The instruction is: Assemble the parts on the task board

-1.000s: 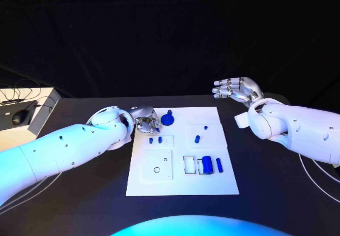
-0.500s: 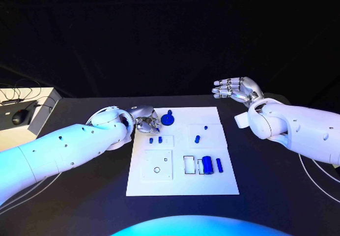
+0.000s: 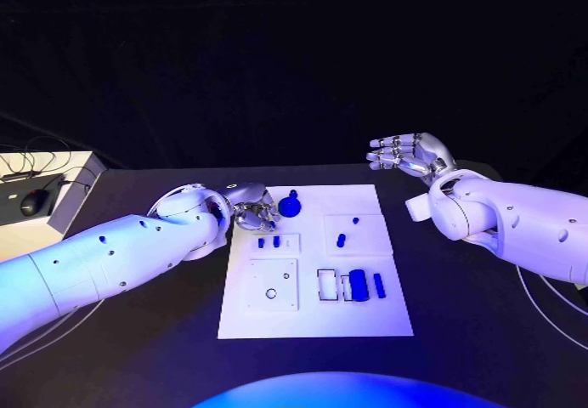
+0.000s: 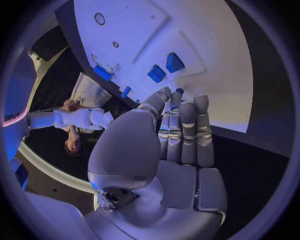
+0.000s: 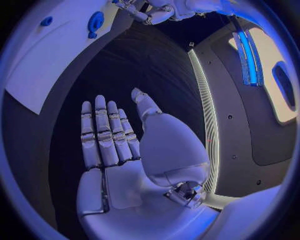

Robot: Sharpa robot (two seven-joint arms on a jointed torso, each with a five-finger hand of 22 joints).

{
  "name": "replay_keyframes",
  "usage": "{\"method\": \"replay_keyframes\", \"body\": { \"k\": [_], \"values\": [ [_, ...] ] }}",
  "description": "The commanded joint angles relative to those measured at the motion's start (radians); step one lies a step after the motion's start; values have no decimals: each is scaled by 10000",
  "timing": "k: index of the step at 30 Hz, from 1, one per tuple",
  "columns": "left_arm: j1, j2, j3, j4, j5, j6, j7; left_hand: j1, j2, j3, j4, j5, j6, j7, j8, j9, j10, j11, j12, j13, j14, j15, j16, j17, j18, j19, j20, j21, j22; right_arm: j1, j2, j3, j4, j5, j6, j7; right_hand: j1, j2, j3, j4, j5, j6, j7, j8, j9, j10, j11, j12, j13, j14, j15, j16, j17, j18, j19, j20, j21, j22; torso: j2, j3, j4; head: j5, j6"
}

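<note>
The white task board (image 3: 315, 319) lies in the middle of the black table. On it are a round blue part (image 3: 291, 206) at the far left corner, two small blue pegs (image 3: 268, 242), two more small pieces (image 3: 342, 240), and a thick blue block (image 3: 358, 284) beside a slim one (image 3: 379, 286). My left hand (image 3: 254, 208) hovers at the board's far left corner, just left of the round part, and holds nothing. In the left wrist view its fingers (image 4: 184, 135) are bent and together over the board's edge. My right hand (image 3: 410, 155) is raised beyond the board's far right corner, fingers (image 5: 103, 132) close together, empty.
A white box (image 3: 68, 183) with a black mouse (image 3: 35, 201) and cables stands at the table's left edge. A thin cable (image 3: 539, 297) runs along the table on the right. In the right wrist view the board (image 5: 50, 60) and my left hand (image 5: 150, 12) lie far off.
</note>
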Motion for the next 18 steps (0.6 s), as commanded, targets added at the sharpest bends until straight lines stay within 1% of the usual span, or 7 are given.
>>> {"method": "replay_keyframes", "body": {
  "k": [1, 4, 5, 9, 10, 13, 18],
  "values": [
    [-4, -43, 30, 96, 43, 235, 102, -52, -108, -92, 34, -25, -101, -10, -24, -1, 103, -13, -8, -2, 2, -42, -42, 23, -194, 23, -64, -44, 138, 3, -4, 6, -3, -51, 82, 62, -70, 46, 63, 18, 47, 26, 21, -68, -7, 56, 25, -54, -14, 18, -32, -41, -11, -64, -46, -30, -22, 0, -1, -1, -1, -2, -4],
    [-14, -125, 128, 200, 125, 264, 144, -97, -173, -160, 101, -27, -299, -57, -31, -7, 119, -14, -9, -9, -13, -41, -58, 39, -207, 24, -65, -75, 125, 3, -15, 6, -2, -62, 84, 57, -61, 31, 68, 4, 37, 23, 23, -71, -8, 53, 26, -59, -14, 14, -31, -42, -12, -64, -45, -31, -22, 0, -1, 0, -1, 0, 4],
    [-22, -150, 171, 230, 172, 287, 153, -112, -195, -188, 130, -27, -455, -127, -30, -9, 114, -18, -15, -14, -17, -40, -65, 44, -211, 25, -64, -88, 119, 3, -17, 6, -3, -64, 85, 55, -61, 31, 68, 4, 37, 23, 23, -71, -8, 53, 26, -59, -14, 14, -31, -42, -12, -64, -45, -31, -22, 0, 0, 0, 0, -7, 8],
    [-55, -302, 391, 379, 559, 397, 190, -169, -238, -403, 261, -47, -902, -259, -22, -8, 97, -11, -32, -27, 0, -37, -64, 70, -225, 49, -66, -136, 98, 3, -28, 6, -5, -87, 90, 52, -45, 33, 76, -10, 38, 24, 22, -70, -7, 55, 25, -58, -13, 15, -32, -41, -12, -64, -46, -29, -22, 0, -1, -1, 2, -1, 7],
    [-67, -379, 496, 452, 697, 467, 205, -118, -216, -543, 303, -46, -977, -283, -18, -4, 96, -14, -37, -33, -1, -35, -71, 83, -230, 63, -66, -164, 90, 3, -35, 6, -4, -97, 93, 45, -37, 35, 83, -19, 37, 39, 16, -63, -5, 73, 19, -51, -12, 30, -38, -36, -9, -64, -43, -32, -20, 1, -2, 0, 1, -3, 19],
    [-80, -534, 671, 564, 1127, 575, 211, 20, -130, -902, 424, -37, -999, -334, -10, 0, 74, 24, -51, -49, -26, -28, -87, 122, -242, 77, -58, -258, 81, 3, -48, 6, -3, -129, 113, 14, -25, 38, 96, -35, 37, 66, 5, -55, -4, 97, 7, -48, -14, 66, -51, -33, -5, -64, -47, -33, -21, 1, -3, -3, 6, -2, 30],
    [-91, -838, 976, 710, 2105, 789, 181, 148, -24, -1098, 496, -22, -855, -197, -1, 2, -46, 63, -99, -75, -157, 20, -280, 70, -253, 28, -38, -397, 80, 3, -108, 6, 23, -441, 235, -102, -7, 45, 198, -112, -8, 293, -53, -112, -17, 220, -28, -233, -20, 250, -105, -50, 15, -64, -42, -56, -1, 7, -3, -7, -1, -9, 64]
  ]
}}
